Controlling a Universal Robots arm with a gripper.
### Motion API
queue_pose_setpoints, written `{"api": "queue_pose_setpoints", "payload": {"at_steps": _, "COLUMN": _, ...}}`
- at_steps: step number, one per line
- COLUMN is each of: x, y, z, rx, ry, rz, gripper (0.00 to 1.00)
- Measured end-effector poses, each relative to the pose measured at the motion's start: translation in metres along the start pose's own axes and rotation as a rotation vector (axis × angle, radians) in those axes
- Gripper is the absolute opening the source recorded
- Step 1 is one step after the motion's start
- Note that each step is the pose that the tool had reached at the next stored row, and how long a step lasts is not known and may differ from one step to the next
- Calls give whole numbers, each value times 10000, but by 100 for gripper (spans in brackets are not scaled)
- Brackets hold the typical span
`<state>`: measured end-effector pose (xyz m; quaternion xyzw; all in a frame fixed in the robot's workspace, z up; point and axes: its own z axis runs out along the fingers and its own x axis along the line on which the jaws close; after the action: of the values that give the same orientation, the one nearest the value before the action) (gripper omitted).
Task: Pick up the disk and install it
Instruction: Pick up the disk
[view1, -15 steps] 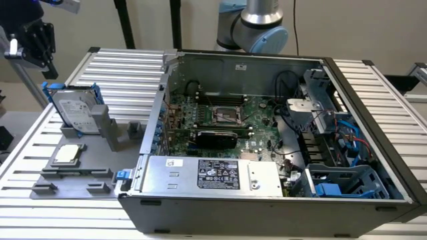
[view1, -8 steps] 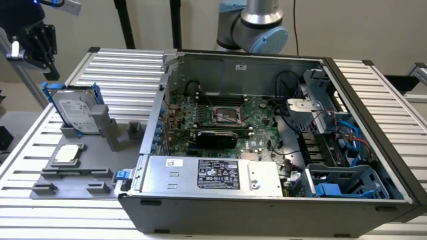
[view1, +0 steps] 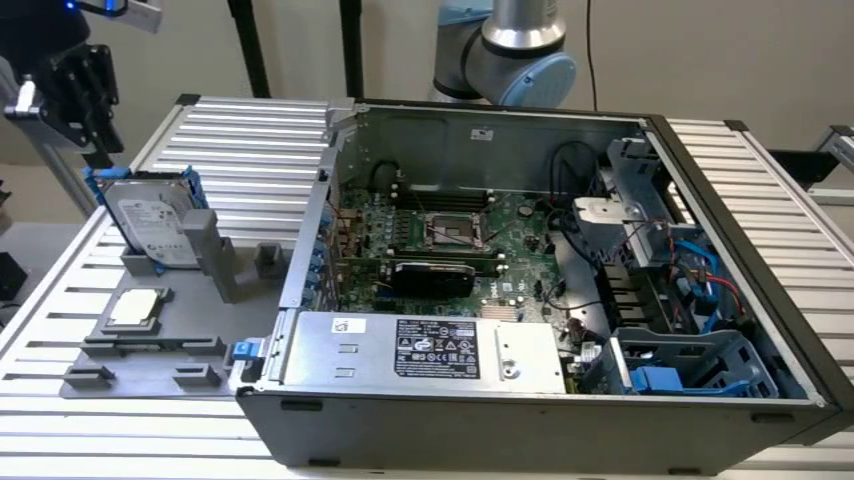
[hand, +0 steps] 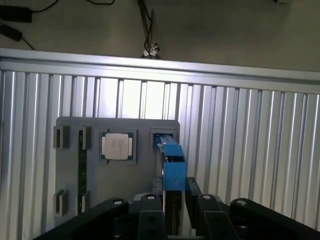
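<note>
Gripper (hand: 174, 199) tight on upright disk (view1: 151, 222), nr CPU chip (view1: 138, 308).

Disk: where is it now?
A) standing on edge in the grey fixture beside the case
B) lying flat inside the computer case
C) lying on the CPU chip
A: the disk stands on edge in the grey fixture, outside the computer case and apart from the CPU chip.

The ribbed aluminium counter (view1: 254, 135) carries a flat grey fixture plate (view1: 200, 320) toward the exterior view's left and, just beside it on the right, a large open computer case (view1: 534, 425), the two apparently touching at the case's near corner.
</note>
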<state>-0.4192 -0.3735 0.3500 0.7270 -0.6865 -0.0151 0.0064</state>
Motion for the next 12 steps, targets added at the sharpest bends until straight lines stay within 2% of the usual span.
{"api": "queue_pose_setpoints", "payload": {"at_steps": 6, "x": 0, "y": 11, "z": 34, "rx": 3, "ry": -3, "rz": 127, "gripper": 100}}
{"api": "queue_pose_setpoints", "payload": {"at_steps": 12, "x": 1, "y": 17, "z": 139, "rx": 30, "ry": -6, "rz": 243, "gripper": 100}}
